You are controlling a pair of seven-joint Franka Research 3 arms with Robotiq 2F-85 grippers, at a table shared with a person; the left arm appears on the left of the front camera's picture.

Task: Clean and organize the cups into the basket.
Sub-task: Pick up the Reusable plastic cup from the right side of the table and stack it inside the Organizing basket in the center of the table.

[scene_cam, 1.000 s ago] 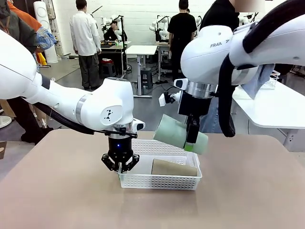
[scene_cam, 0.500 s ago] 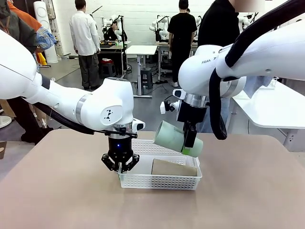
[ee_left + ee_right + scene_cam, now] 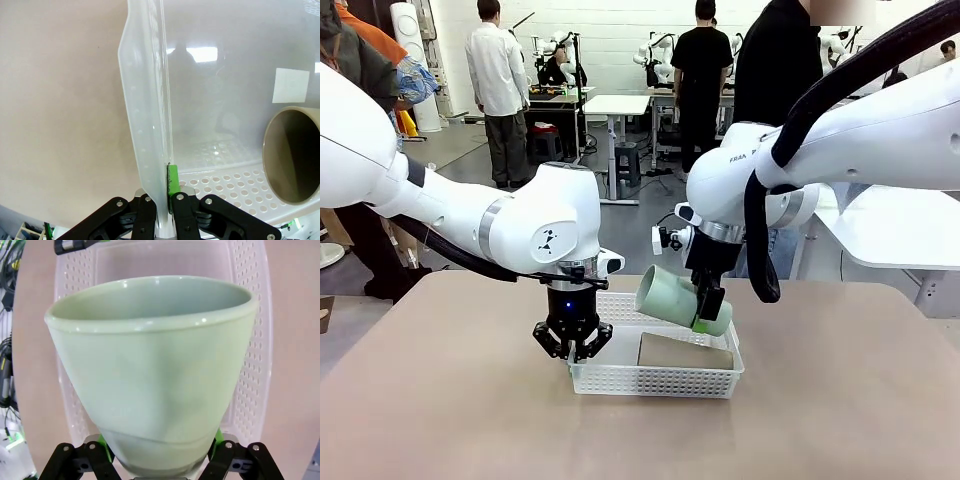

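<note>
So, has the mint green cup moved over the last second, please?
Yes. Held in the right gripper, the mint green cup has dropped lower and left, closer to the basket below.

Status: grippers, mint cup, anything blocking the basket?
Left gripper shut on white basket, left wall. Right gripper holds mint green cup sideways above basket. Tan cup lying inside, may crowd the drop.
</note>
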